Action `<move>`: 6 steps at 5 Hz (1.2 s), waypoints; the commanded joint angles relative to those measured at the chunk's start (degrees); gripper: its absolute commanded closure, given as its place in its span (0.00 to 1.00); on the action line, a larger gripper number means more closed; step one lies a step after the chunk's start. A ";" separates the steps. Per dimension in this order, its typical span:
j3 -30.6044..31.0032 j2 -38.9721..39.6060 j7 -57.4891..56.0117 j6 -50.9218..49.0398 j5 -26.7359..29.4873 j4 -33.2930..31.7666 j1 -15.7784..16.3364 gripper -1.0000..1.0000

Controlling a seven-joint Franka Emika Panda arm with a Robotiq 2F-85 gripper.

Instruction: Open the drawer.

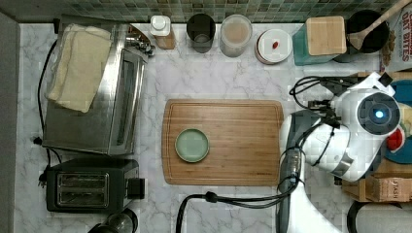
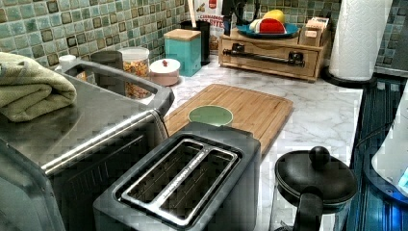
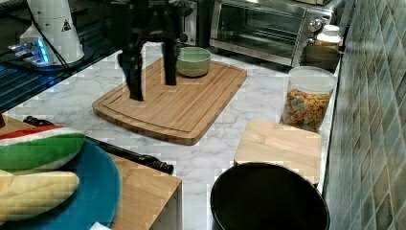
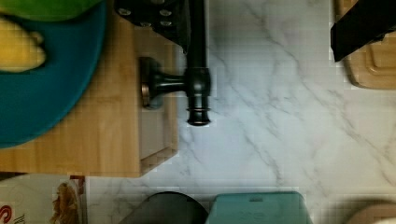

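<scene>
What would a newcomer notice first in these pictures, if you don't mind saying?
Probably the cutting board in the middle of the marble counter, with a green bowl on it nearer the toaster oven. In the right view the dark claw hangs at the top of the picture, fingers apart. In the left view, the drawer with its dark handle sits at the back, shut, under a blue plate.

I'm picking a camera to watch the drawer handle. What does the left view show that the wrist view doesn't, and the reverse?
Left view: the drawer's whole front, handle spanning both mounts. Wrist view: one handle end and mount close up, a dark gripper finger by the bar. Both: the handle, blue plate, teal canister.
</scene>
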 commanded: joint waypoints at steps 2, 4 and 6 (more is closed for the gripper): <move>-0.93 0.36 -1.60 -0.24 -1.12 -2.35 -3.96 0.00; -1.15 -2.36 0.05 2.85 -0.97 -8.10 -4.24 0.00; -2.48 -0.43 -1.68 8.69 -1.75 -10.31 -4.45 0.00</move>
